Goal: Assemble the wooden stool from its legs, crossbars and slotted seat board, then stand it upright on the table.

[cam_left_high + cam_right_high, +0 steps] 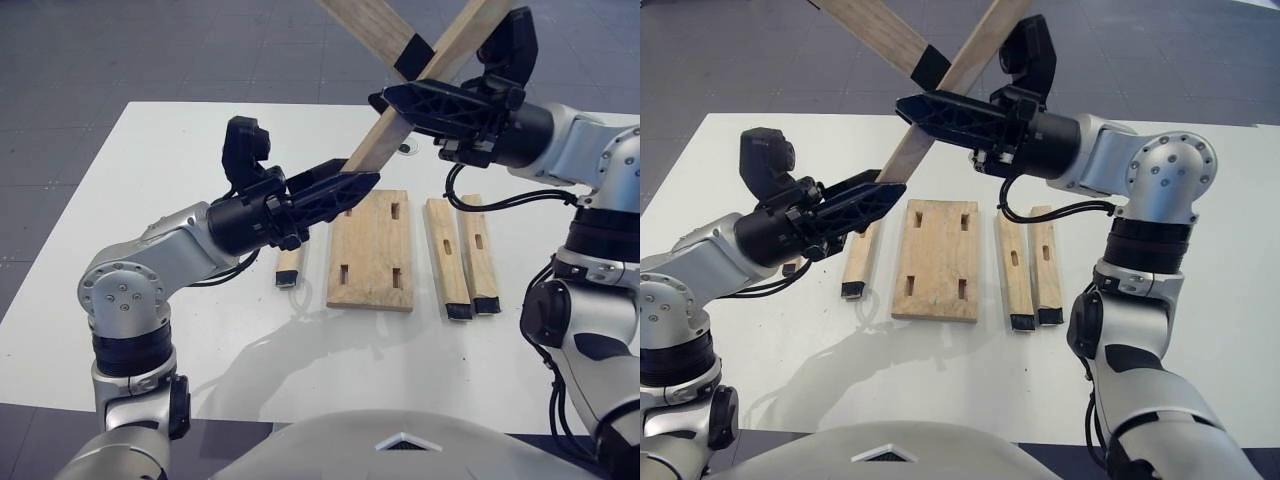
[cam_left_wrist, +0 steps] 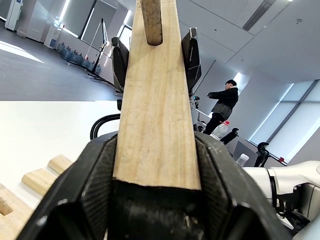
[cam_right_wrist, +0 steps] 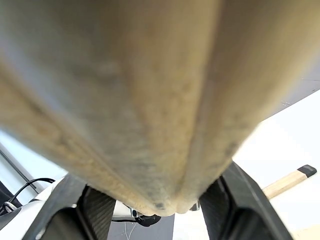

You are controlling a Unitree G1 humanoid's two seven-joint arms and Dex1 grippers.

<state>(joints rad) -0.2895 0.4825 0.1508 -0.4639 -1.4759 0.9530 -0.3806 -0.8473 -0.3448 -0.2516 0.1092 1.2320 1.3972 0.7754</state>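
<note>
We're early: left jaws and right jaws both pinch the same leg of the crossed pair (image 1: 455, 45) aloft over the bench (image 1: 150, 150), seat board (image 1: 370, 250) lies flat mid-bench, four loose sticks (image 1: 447, 255) beside it, all unjoined, so most assembly remains.

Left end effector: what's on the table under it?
A loose leg beside the seat board; its black-tipped near end shows, the far end is covered by the left end effector.
</note>
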